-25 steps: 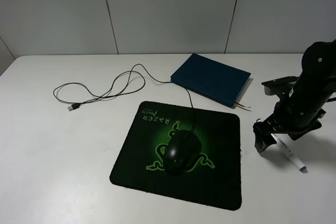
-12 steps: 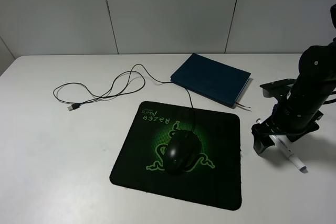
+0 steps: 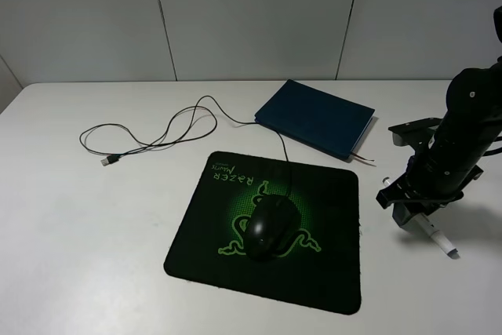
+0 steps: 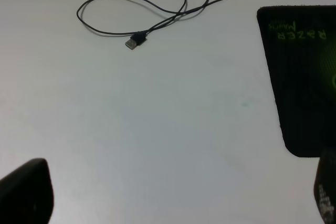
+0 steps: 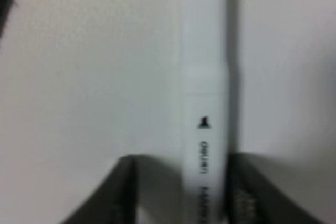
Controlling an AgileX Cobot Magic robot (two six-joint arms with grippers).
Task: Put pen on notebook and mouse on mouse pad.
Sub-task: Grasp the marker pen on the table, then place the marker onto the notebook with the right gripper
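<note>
The white pen (image 5: pixel 205 103) lies on the table at the right, its far end (image 3: pixel 441 241) sticking out from under my right gripper (image 3: pixel 406 208). In the right wrist view that gripper (image 5: pixel 186 198) straddles the barrel. One finger (image 5: pixel 252 198) touches the pen, while a gap remains at the other finger (image 5: pixel 118 192). The black mouse (image 3: pixel 271 225) rests on the Razer mouse pad (image 3: pixel 329 272), over the green logo. The teal notebook (image 3: pixel 314 118) lies behind the pad with nothing on top. My left gripper (image 4: pixel 176 198) hangs open over bare table, out of the exterior view.
The mouse cable (image 3: pixel 157 135) loops across the table's left half and ends in a USB plug (image 3: pixel 106 161), also seen as the plug (image 4: pixel 134 41) in the left wrist view. The pad's corner (image 4: pixel 304 77) lies close to the left gripper.
The right gripper's fingers have drawn closer together around the pen. The mouse, pad and notebook have not moved.
</note>
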